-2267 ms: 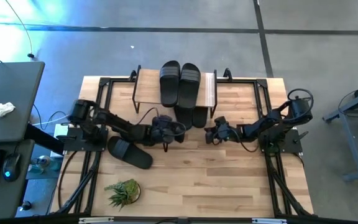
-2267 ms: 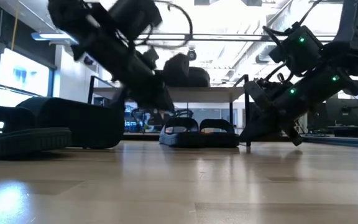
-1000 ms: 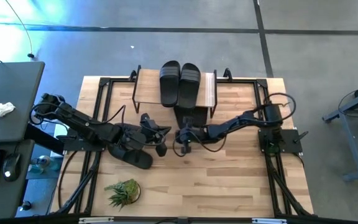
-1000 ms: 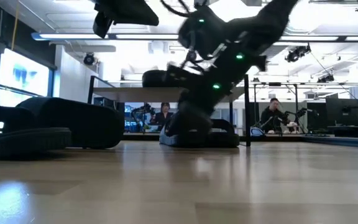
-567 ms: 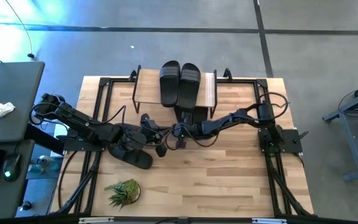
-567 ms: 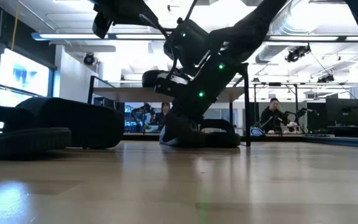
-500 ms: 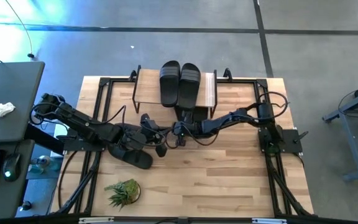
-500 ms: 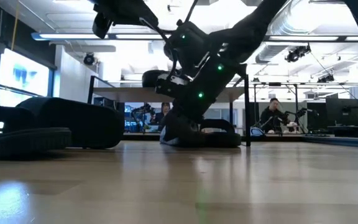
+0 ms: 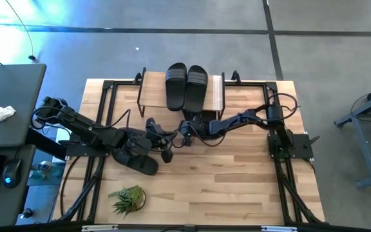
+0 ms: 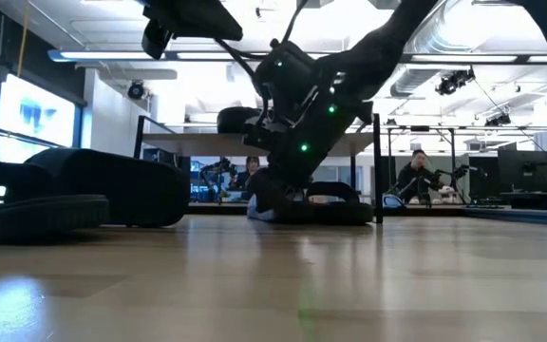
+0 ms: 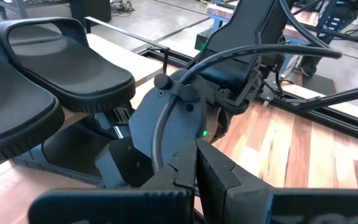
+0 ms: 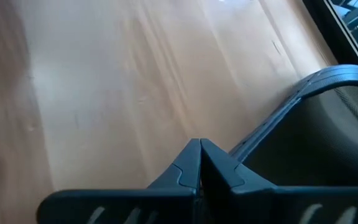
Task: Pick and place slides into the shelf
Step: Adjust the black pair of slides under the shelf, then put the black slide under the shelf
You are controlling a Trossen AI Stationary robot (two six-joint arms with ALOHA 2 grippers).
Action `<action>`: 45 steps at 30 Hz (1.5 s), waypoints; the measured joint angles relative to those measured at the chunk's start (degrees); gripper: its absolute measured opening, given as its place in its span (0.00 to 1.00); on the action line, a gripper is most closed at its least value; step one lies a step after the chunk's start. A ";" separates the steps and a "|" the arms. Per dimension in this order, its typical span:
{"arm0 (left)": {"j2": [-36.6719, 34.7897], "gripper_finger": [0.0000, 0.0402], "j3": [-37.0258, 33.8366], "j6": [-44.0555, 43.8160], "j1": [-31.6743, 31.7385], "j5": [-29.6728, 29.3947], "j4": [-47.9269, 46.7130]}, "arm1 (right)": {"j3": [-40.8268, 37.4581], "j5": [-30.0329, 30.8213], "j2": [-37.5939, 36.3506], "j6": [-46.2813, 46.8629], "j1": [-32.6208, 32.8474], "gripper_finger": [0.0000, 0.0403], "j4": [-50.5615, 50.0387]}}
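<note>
No readable text, label, brand, number or sign is found in any of the views.
</note>
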 joint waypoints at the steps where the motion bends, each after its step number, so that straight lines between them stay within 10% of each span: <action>1: 0.00 0.00 0.00 -0.02 -0.01 0.00 0.00 | -0.02 -0.01 0.00 0.21 -0.07 0.00 0.00; 23: -1.93 0.00 3.37 2.03 -2.56 7.02 -4.17 | -0.09 -8.50 -11.70 -1.81 4.43 0.00 -10.12; 32: -2.41 0.00 18.09 -5.70 -4.23 10.80 -41.69 | -0.07 -18.03 -19.98 -8.84 7.62 0.00 -9.16; 45: -2.49 0.00 29.71 -12.26 -4.36 33.60 -82.00 | -0.04 -23.00 -21.97 -10.10 11.16 0.00 -8.17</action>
